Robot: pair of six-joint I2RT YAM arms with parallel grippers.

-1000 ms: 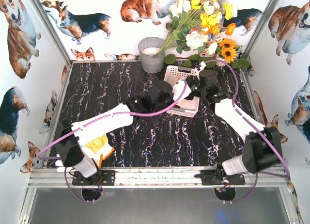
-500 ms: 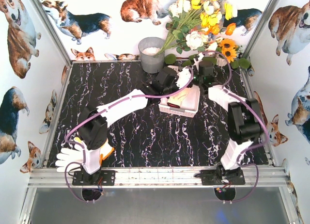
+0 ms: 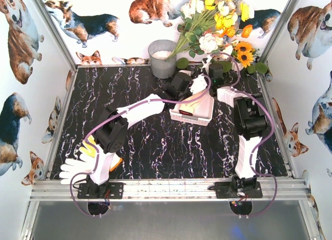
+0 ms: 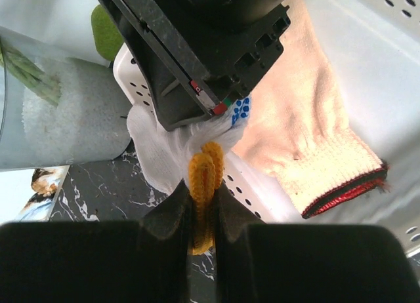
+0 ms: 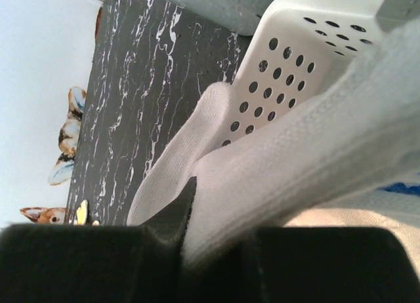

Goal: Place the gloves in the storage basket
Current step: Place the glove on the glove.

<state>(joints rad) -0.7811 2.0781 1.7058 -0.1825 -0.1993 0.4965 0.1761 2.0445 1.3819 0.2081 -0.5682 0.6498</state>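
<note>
The white storage basket (image 3: 191, 118) stands at the back, right of centre. My left gripper (image 3: 195, 87) and right gripper (image 3: 209, 80) meet over its far end. In the left wrist view the left gripper (image 4: 203, 197) is shut on the orange cuff of a white glove with blue dots (image 4: 157, 149), which hangs over the basket's rim. The right gripper (image 5: 197, 208) is shut on the same glove's white knit (image 5: 302, 165). A pale yellow glove with a dark cuff (image 4: 315, 142) lies inside the basket. A plain white glove (image 3: 75, 167) and an orange-yellow glove (image 3: 113, 162) lie at the front left.
A grey see-through bucket (image 3: 162, 58) stands at the back, just left of the basket. A bunch of artificial flowers (image 3: 218, 22) leans over the back right corner. Corgi-print walls close the table on three sides. The two loose gloves lie by the left arm's base.
Both grippers have moved back toward the basket's far end with the dotted glove between them. The left arm has stretched out, uncovering the white glove at the front left.
</note>
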